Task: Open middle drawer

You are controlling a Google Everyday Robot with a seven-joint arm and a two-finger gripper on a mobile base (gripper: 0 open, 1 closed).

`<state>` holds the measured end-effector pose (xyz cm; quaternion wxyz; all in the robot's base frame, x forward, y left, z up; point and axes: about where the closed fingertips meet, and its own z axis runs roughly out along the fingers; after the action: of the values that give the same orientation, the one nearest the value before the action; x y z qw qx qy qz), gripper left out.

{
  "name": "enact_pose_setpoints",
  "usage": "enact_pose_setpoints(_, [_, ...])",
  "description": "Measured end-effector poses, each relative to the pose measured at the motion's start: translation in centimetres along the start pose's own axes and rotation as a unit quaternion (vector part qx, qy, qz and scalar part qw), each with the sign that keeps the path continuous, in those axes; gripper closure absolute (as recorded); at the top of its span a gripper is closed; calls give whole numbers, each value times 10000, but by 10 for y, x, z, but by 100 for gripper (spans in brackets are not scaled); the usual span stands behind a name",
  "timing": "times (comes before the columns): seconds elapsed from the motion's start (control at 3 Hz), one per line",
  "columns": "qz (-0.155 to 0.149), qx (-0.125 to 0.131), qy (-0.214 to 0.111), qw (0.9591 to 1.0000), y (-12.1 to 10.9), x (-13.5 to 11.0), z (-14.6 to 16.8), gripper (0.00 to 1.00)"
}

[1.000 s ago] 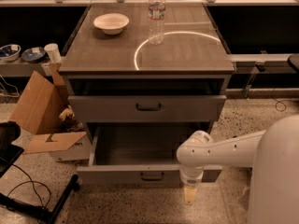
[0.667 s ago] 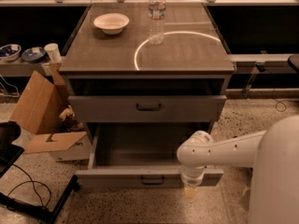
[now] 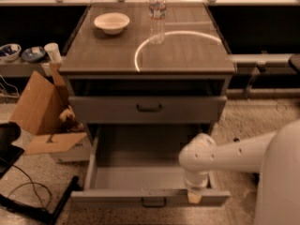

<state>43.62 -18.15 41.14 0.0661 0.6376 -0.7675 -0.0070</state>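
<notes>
The middle drawer [image 3: 140, 178] is a wide, shallow grey tray, pulled far out of the cabinet toward the camera. Its flat front [image 3: 108, 198] has a small dark loop handle [image 3: 153, 202] at its centre. My gripper [image 3: 194, 198] hangs down from the white arm [image 3: 225, 156] and sits at the drawer's front edge, to the right of the handle. The arm comes in from the lower right. The drawer looks empty inside.
Above is another grey drawer front [image 3: 149, 109] with a wider handle. A white bowl [image 3: 111, 22] and a water bottle [image 3: 157, 14] stand on the cabinet top [image 3: 93, 55]. A cardboard box [image 3: 42, 111] and cables [image 3: 23, 191] lie on the floor to the left.
The middle drawer has slid further out toward the camera. My gripper and arm have moved the same way with its front edge.
</notes>
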Motion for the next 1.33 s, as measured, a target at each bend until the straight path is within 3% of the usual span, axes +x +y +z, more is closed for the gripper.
enact_pose_setpoints(0.33, [27,-25,24,10000,3,1,1,100])
enact_pose_setpoints(1.33, [235,-217,163,9994,25,7,1,100])
